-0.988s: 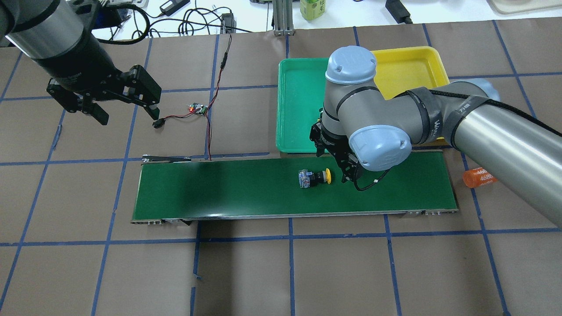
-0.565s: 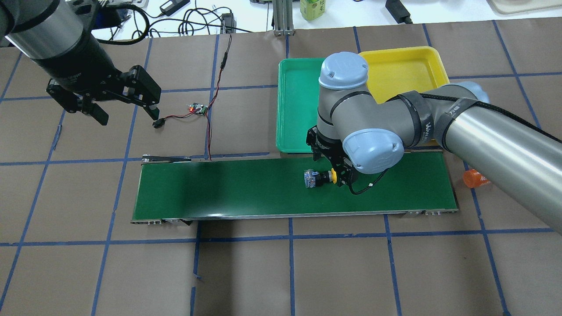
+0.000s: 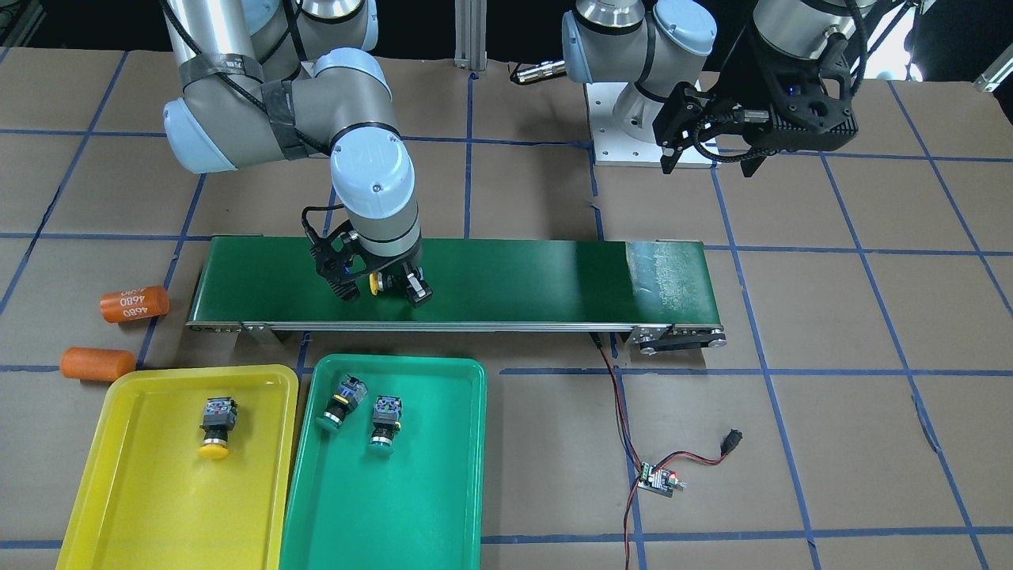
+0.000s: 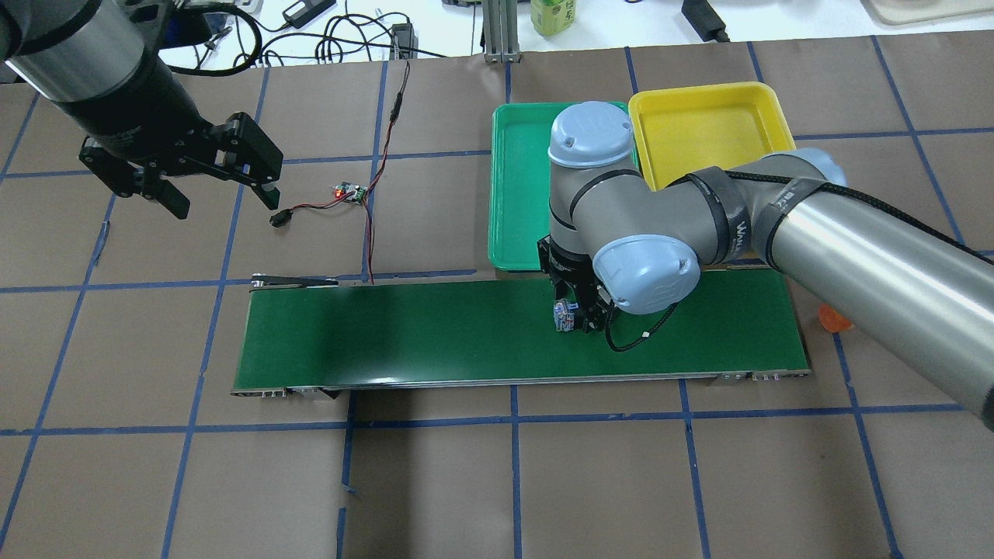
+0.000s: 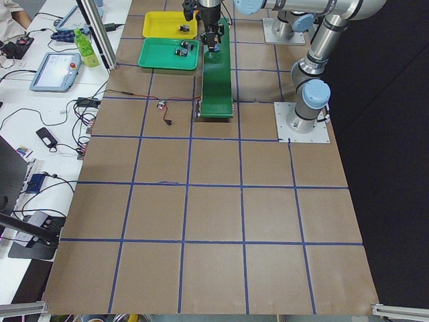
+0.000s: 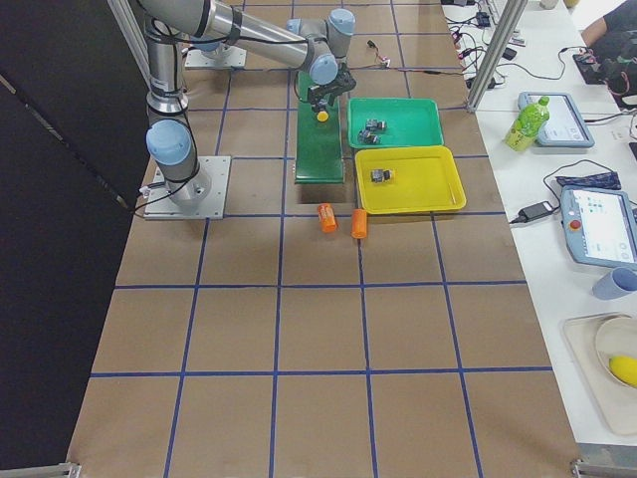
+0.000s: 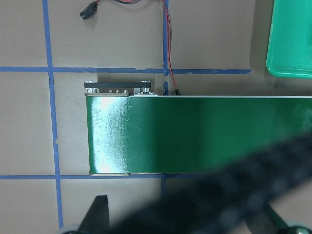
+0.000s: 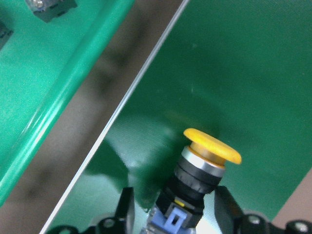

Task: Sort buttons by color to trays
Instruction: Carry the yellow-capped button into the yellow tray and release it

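Yellow-capped button [image 8: 197,178] has silver collar, black body, blue base.

Green tray [image 3: 396,507] just beside conveyor belt [image 3: 538,277]

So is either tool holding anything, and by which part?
Nothing is gripped yet. The right tool stands open around the yellow button, its fingers either side of the dark body behind the cap, gaps showing. The left tool is open, empty.
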